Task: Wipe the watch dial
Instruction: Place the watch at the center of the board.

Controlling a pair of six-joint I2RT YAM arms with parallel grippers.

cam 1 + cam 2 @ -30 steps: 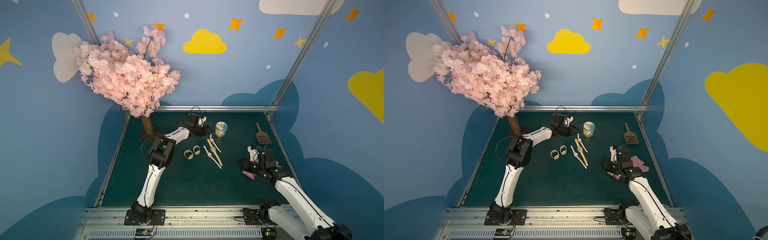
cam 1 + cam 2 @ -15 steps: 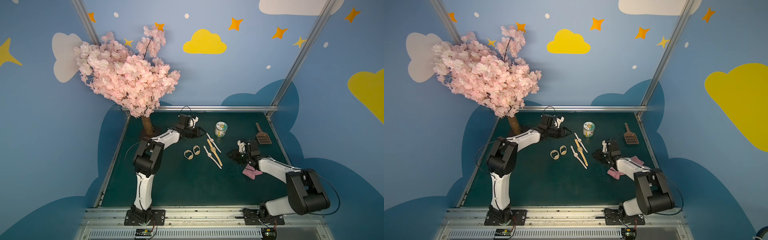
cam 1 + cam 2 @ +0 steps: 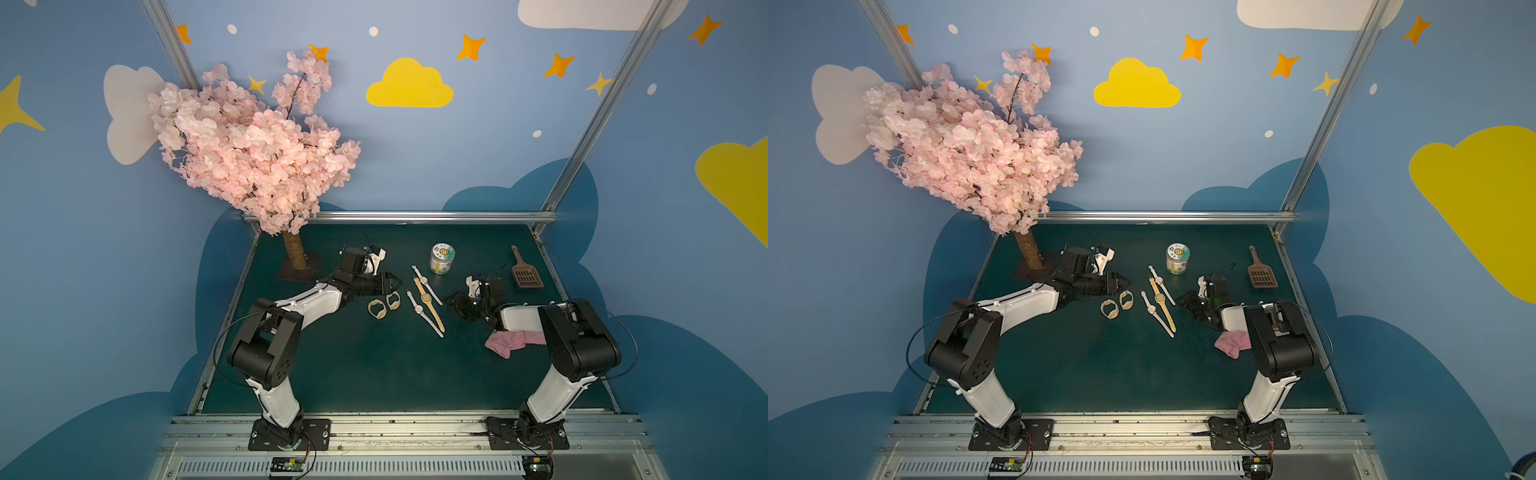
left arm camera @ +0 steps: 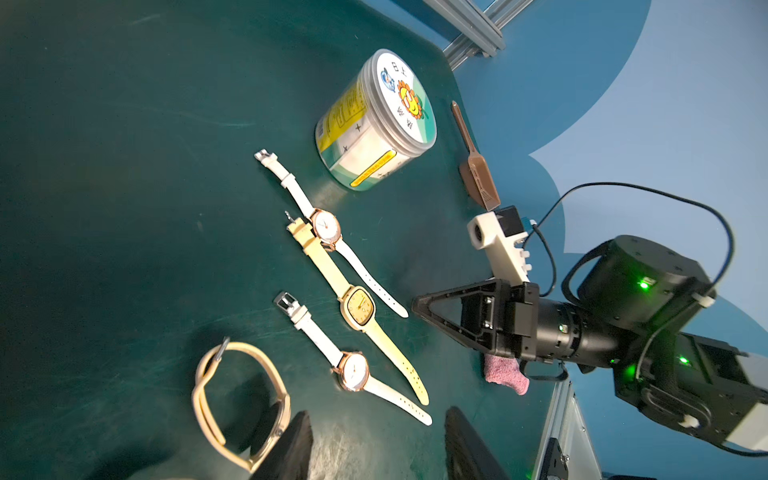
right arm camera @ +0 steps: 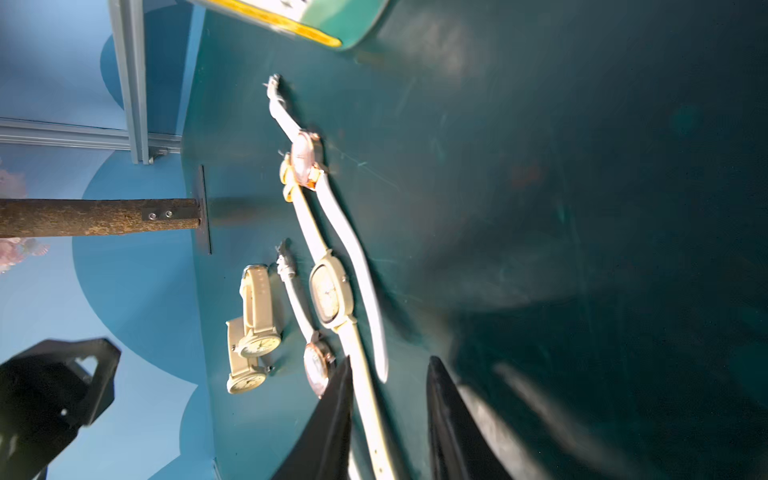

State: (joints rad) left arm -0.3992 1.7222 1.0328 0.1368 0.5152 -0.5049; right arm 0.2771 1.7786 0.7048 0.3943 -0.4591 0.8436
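Fingers (image 4: 293, 446) of the left gripper (image 3: 392, 286) are spread wide with nothing between them, close beside two looped tan watches (image 3: 384, 306). The right gripper (image 3: 452, 300) has its fingers (image 5: 332, 428) apart too and holds nothing. Between the grippers, a yellow watch (image 3: 426, 298) and two white watches (image 3: 419, 308) lie flat on the green mat (image 3: 374, 374), dials up. The right arm covers part of the pink cloth (image 3: 505, 343). A jar (image 3: 441, 258), a brown scoop (image 3: 525, 276) and a pink tree (image 3: 253, 153) stand farther back.
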